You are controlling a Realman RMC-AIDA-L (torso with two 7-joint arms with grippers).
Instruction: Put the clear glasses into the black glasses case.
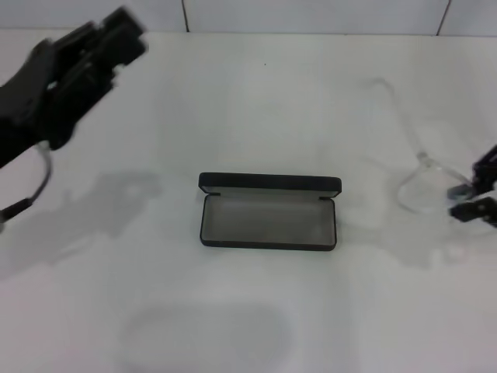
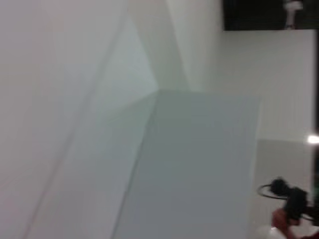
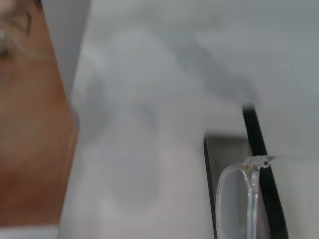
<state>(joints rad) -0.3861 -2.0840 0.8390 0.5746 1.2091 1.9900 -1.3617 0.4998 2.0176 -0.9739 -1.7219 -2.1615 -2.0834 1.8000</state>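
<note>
Head view: black glasses case [image 1: 269, 211] lies open in the middle of the white surface [image 1: 233, 116], lid standing up along the far side, grey lining showing, nothing inside it. Long side runs left to right.

Clear glasses [image 1: 423, 183] are well to the right of the case, near the right edge of the head view. One lens faces the case; one clear temple arm stretches away toward the far side of the surface. The glasses are lifted off the surface.

Right tool [image 1: 475, 194] is at the right edge of the head view, only partly in frame, two black fingertips right at the lens end of the glasses, one above the other with a small gap between them. They are pinching the frame.

Right wrist view: a clear lens of the glasses [image 3: 239, 199] sits close to the camera, with the open case [image 3: 249, 164] behind it, grey lining and black rim visible. A brown area fills one side of this view.

Left tool [image 1: 93, 58] is raised at the far left of the head view, well apart from case and glasses, blurred; can't tell whether its fingers are apart or together. Left wrist view shows pale walls and, in the lower right corner, a person's hand holding a dark object.
</note>
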